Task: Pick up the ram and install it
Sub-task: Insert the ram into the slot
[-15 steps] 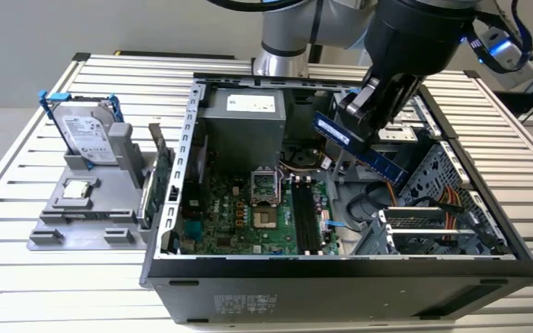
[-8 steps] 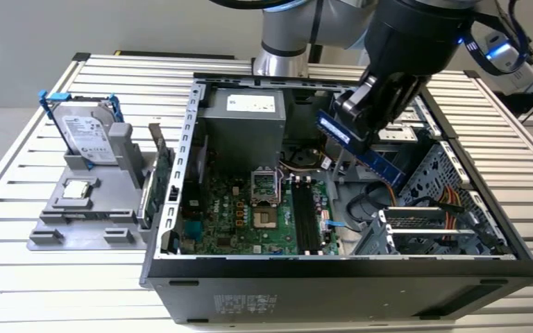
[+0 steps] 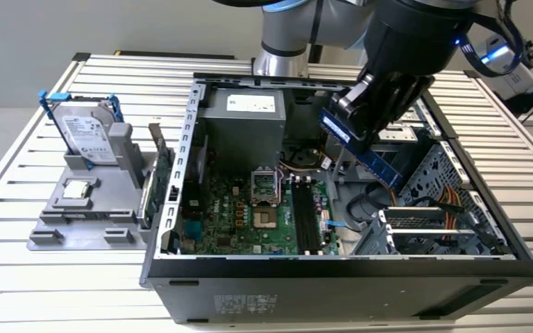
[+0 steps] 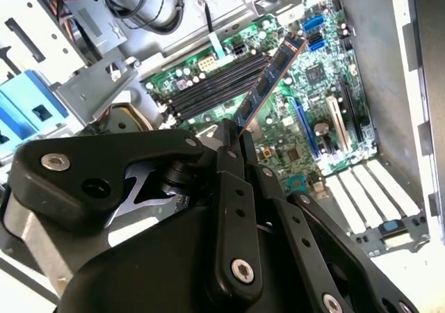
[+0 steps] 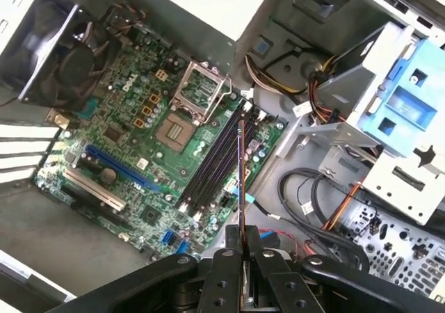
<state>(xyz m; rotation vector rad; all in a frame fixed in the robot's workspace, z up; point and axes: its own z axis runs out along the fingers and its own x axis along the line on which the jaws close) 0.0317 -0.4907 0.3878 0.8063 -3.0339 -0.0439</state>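
Right now the ram (image 3: 382, 166) is up in the air, pinched near its middle by the gripper (image 3: 354, 125), which grips it tight. In the exterior view it slopes down toward five o'clock above the open computer case (image 3: 341, 269), at about two o'clock from the motherboard (image 3: 239, 215). In the first wrist view it hangs edge-on over the memory slots (image 5: 215, 160). At nine o'clock of the case, a hard drive (image 3: 86, 135) stands upright.

Both wrist views look past the end effector (image 5: 241, 238) (image 4: 235, 133) onto the motherboard (image 5: 118, 118) (image 4: 327, 69).
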